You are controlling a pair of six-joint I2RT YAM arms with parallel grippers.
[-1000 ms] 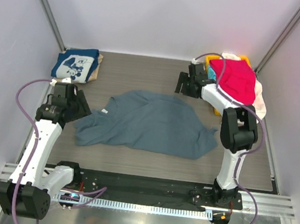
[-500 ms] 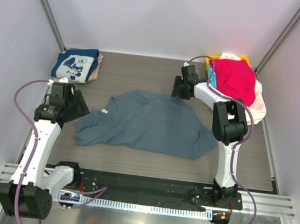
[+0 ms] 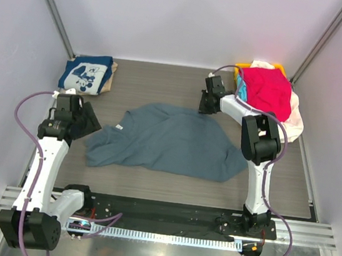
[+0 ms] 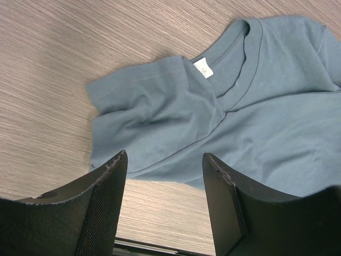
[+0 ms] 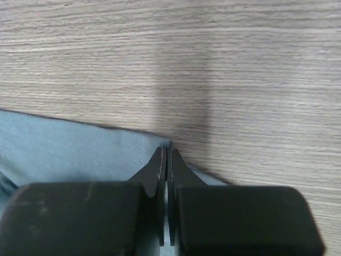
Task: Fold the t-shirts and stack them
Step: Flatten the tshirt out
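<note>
The right claw [image 5: 166, 152] is closed to a thin slit, its tips on the far hem corner of the slate blue-grey t-shirt [image 3: 175, 141], and it appears to pinch that corner. The left claw [image 4: 164, 156] hangs half open above the sleeve and neck label, at the left of the overhead frame, and holds nothing. This t-shirt lies spread but wrinkled in the middle of the table [image 3: 158, 82]. A folded navy t-shirt [image 3: 85, 74] sits in the upper left on a tan t-shirt [image 3: 113, 70], and a red t-shirt [image 3: 267, 90] tops the heap in the upper right. I judge that the step in hand is to straighten the blue-grey shirt before the first fold. The next move probably calls for the left claw to come down and take the near sleeve or shoulder, so that both arms can pull the cloth flat together. Some things are hard to see. The wrist view does not show cloth between the right fingers, so the grip is only likely. The yellow basket [image 3: 279, 68] is almost fully covered by the heap. I cannot tell how many shirts lie under the red one, only turquoise and cream edges.
</note>
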